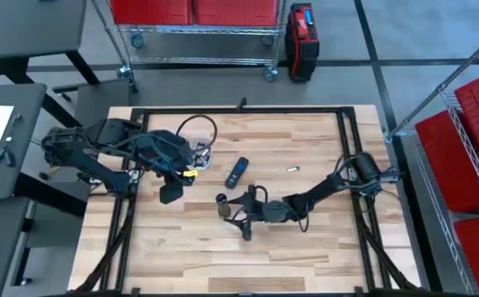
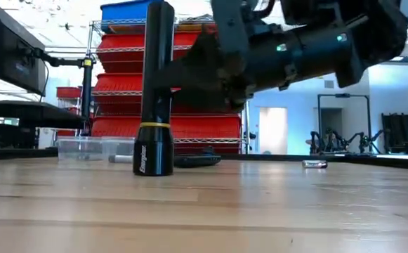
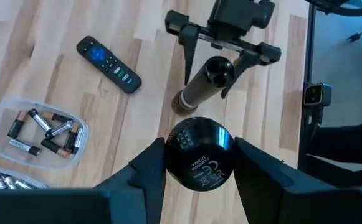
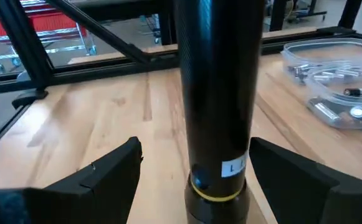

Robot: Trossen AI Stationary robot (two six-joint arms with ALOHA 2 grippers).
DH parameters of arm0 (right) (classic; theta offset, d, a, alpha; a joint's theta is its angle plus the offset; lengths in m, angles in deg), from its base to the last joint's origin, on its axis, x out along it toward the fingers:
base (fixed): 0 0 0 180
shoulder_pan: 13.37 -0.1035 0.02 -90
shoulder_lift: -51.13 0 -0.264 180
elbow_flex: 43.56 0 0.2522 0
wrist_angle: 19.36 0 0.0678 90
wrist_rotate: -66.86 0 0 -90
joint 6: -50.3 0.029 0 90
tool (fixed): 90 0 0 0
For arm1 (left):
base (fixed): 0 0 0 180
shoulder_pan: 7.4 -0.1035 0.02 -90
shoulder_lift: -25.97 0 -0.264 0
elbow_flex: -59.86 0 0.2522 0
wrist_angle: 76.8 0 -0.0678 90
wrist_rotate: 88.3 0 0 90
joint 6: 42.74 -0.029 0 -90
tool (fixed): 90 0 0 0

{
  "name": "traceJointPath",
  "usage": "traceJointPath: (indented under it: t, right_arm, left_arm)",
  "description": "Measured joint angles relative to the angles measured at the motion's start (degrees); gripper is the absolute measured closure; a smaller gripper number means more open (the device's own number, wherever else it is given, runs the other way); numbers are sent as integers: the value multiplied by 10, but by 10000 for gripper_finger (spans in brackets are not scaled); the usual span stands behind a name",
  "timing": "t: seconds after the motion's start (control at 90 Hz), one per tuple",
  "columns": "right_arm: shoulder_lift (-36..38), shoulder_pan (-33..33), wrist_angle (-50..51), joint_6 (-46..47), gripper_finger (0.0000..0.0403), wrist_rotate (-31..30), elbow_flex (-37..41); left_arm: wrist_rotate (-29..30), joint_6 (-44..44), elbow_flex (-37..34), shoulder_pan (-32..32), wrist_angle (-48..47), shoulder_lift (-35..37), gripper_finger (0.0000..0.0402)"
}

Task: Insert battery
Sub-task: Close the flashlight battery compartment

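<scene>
Left wrist view | left gripper (image 3: 199,152) pinches flashlight cap (image 3: 200,171) | right gripper (image 4: 196,183) spread astride upright open flashlight (image 3: 209,78) | loose battery (image 1: 291,169) well apart from it, unpicked | next, likely: fetch battery, align with tube mouth.

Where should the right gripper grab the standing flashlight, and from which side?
Mid-barrel, above the yellow ring, level from the side: the flashlight stands upright, open end up, so keep the top free. The open right gripper straddles it.

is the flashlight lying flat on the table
No, in the low view the flashlight stands upright on the table, its wide end down on the wood.
</scene>
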Motion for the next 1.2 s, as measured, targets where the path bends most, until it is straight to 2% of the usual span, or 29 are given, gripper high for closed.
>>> traceJointPath:
  t: [0.167,0.322,0.533,0.933,1.033,1.2]
  right_arm:
    - [-24,22,11,9,117,7,-18]
    - [-42,41,11,7,117,44,-42]
    - [-42,59,69,5,117,75,-67]
    - [-43,75,100,4,119,105,-73]
    - [-43,81,101,4,134,108,-79]
    - [-43,90,107,-7,187,118,-92]
  left_arm:
    - [0,-9,0,0,1,0,267]
    - [0,-10,0,0,0,0,267]
    - [-3,-9,0,0,0,0,267]
    - [-5,-5,0,0,1,0,267]
    - [-5,-5,0,0,2,0,267]
    - [-5,-2,0,0,3,0,267]
